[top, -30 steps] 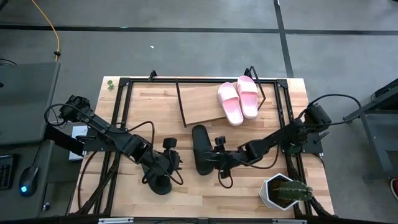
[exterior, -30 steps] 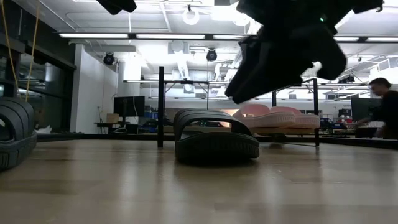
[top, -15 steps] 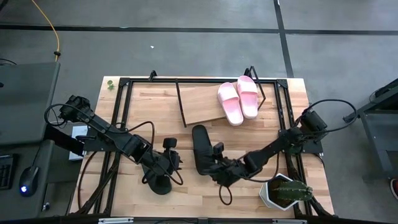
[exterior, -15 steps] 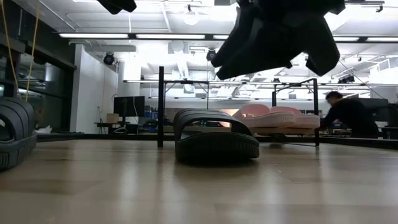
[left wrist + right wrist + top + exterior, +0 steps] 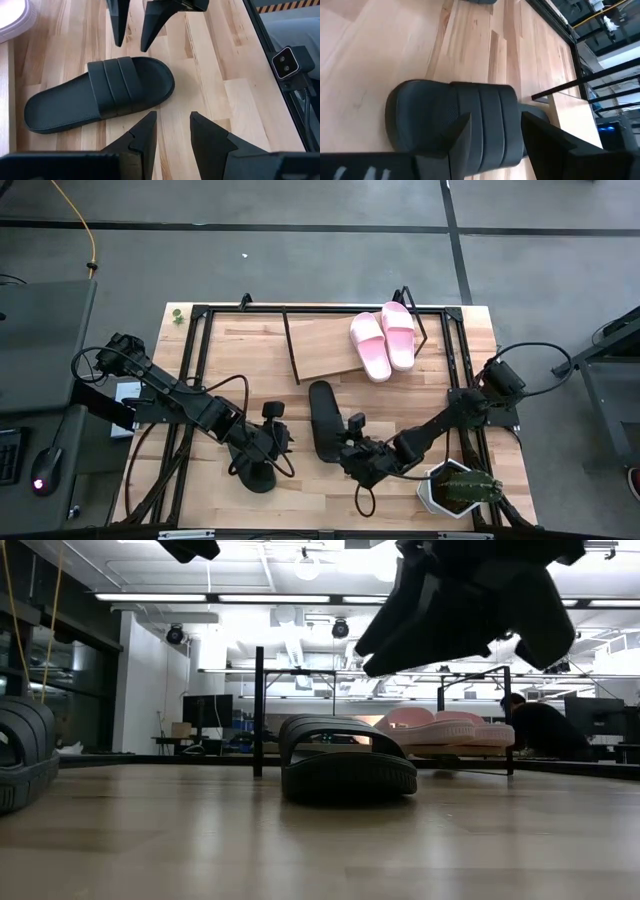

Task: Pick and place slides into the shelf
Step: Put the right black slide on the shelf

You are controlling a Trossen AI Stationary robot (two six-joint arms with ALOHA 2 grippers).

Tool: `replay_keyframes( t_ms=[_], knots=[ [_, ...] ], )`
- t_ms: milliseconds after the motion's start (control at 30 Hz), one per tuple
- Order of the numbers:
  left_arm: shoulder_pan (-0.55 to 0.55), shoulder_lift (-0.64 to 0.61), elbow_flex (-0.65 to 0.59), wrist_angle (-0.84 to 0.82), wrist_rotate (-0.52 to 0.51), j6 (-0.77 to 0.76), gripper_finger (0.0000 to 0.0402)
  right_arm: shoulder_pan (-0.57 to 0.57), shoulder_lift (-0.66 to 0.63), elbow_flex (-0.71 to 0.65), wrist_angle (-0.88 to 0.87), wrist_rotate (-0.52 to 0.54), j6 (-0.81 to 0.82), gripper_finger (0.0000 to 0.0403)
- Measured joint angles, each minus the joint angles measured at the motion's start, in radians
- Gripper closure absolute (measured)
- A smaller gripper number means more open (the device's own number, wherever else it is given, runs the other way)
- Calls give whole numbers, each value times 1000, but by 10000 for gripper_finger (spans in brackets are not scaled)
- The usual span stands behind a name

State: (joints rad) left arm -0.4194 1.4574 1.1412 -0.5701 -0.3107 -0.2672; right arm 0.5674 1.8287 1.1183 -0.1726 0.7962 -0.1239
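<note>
Beside the black slide (image 5: 322, 420) your right gripper (image 5: 357, 458) has slid nearer the table's front edge since a second ago (fingers parted, holding nothing). That slide lies flat just ahead of its fingertips. Your left gripper (image 5: 268, 442), also open and empty, waits over the second black slide (image 5: 250, 467).

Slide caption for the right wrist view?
Right gripper, fingers open, poised above a matte black slide sandal on the wooden table.
</note>
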Motion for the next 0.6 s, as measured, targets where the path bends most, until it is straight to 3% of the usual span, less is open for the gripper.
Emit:
replay_keyframes(
  t_ms=[133, 600],
  knots=[
    [0, 0, 0, 0, -6, 0, 300, 16, 8, 0, -16, 39, 24, 237],
    [0, 0, 0, 0, -15, 0, 300, 16, 100, 0, -7, 26, 37, 237]
  ],
)
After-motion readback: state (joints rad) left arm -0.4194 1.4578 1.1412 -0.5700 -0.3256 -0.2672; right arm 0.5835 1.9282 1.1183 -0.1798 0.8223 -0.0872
